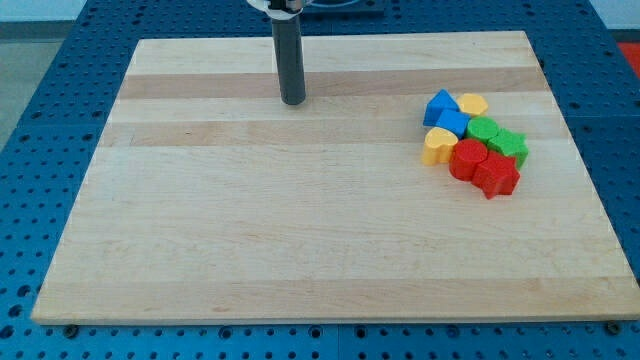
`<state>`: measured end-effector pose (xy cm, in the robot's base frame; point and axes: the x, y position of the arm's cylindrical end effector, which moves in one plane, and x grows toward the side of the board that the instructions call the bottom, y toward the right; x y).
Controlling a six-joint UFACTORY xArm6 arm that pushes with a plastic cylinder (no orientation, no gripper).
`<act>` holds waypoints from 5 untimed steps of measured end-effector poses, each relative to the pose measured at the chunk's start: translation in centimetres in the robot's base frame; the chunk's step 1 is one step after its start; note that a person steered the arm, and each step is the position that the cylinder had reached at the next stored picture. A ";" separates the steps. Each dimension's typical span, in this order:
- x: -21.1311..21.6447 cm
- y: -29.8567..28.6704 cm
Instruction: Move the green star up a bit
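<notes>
The green star (511,146) lies at the right edge of a tight cluster of blocks on the right side of the wooden board (250,230). It touches a second green block (483,128) at its upper left and a red star (497,176) below it. My tip (292,102) rests on the board near the view's top centre, far to the left of the cluster and touching no block.
The cluster also holds a blue triangle (438,104), a blue cube (453,123), a small yellow block (473,103), a yellow heart (437,146) and a round red block (466,159). A blue perforated table surrounds the board.
</notes>
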<state>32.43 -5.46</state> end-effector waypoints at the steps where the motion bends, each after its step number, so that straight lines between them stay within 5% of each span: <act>1: 0.0 0.0; 3: 15.8 3.5; 4: 21.8 13.5; 5: 23.0 24.8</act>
<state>55.39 19.36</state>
